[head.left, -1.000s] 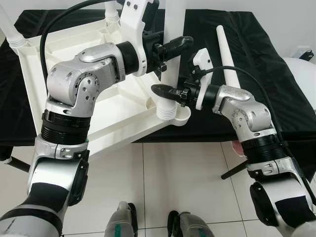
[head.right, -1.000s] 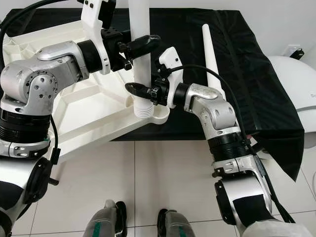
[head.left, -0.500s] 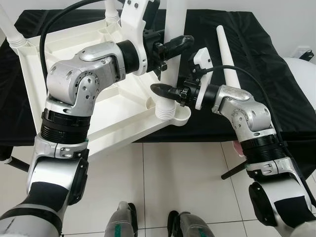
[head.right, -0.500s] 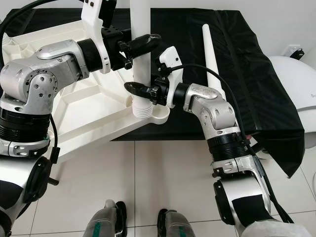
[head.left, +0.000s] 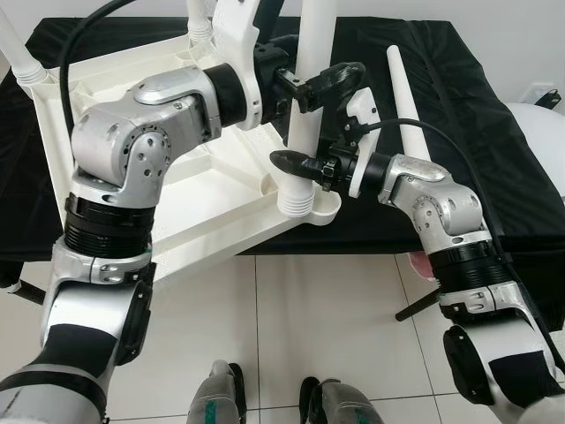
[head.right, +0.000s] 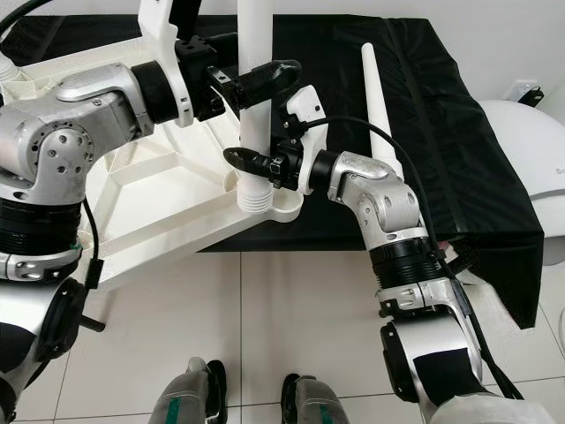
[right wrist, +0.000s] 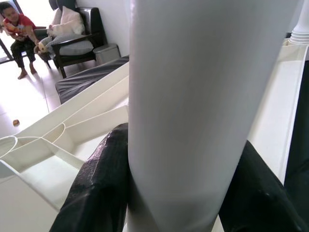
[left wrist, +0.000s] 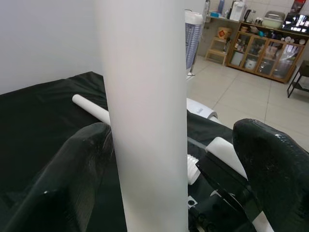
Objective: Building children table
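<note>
Pale grey floor tiles (head.left: 291, 309) lay nearest, running under the robot up to the work surface draped in a black plastic sheet (head.right: 441, 115). On it the upturned white plastic children's table top (head.left: 115, 84) rested tilted, its near left side overhanging the sheet's front edge. Over the table top, beside its near corner socket, the white plastic table leg (head.left: 306, 124) was held upright, its threaded foot showing. The right gripper (head.left: 287, 162) had its black fingers closed around the leg low down, just above its foot. Higher on the same leg, the left gripper (head.left: 331, 78) was open around it, not holding it: a wide gap showed beside one finger in its wrist view. Beyond, a loose white tapered leg (head.left: 404, 93) lay on the sheet. Farther off stood a plain white wall (head.right: 494, 35), wooden glass-fronted cabinets (left wrist: 263, 48), and a person on a dark sofa (right wrist: 72, 41).
</note>
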Motion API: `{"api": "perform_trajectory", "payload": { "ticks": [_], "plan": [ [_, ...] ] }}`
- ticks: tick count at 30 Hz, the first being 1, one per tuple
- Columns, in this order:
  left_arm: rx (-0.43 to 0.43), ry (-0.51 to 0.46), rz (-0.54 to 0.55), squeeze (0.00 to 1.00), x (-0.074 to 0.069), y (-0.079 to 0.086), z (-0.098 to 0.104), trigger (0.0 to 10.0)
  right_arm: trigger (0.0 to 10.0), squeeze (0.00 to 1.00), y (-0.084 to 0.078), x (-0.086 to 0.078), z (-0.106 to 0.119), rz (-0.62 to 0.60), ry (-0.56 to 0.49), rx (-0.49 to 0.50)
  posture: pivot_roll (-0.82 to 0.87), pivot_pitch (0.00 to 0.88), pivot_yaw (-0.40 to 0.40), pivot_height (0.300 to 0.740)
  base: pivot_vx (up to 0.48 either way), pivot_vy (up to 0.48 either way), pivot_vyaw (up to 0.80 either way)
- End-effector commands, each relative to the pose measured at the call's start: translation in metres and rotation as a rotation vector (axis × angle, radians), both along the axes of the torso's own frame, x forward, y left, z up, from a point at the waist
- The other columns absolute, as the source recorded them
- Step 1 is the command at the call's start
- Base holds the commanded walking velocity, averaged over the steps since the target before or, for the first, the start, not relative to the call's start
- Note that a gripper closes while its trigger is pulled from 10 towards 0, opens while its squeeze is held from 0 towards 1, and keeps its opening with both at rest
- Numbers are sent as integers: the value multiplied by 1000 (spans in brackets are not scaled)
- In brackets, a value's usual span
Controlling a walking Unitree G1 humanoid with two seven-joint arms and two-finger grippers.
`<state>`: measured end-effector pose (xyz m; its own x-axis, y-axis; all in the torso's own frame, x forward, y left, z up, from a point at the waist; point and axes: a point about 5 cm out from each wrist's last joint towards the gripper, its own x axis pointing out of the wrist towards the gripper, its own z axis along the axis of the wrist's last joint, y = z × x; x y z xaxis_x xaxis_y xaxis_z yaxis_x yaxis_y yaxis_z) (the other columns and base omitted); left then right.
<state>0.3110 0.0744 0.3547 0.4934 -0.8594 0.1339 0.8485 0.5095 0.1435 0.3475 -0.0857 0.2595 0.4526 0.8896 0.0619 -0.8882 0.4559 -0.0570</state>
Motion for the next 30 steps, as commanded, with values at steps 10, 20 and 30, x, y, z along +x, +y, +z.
{"api": "perform_trajectory", "payload": {
  "ticks": [10,20,30],
  "plan": [
    [74,-4,-71,0,-2,13,0,10000,10000,0,-9,9,17,-72,-47,77,-7,176,-33,740,0,0,0],
    [20,49,25,0,3,38,-5,10000,10000,0,-18,11,17,-131,-65,104,-10,165,-26,740,0,0,0],
    [13,104,253,0,10,52,-35,10000,10000,0,-30,15,14,-252,-75,159,-9,153,-30,740,0,0,0]
  ]
}}
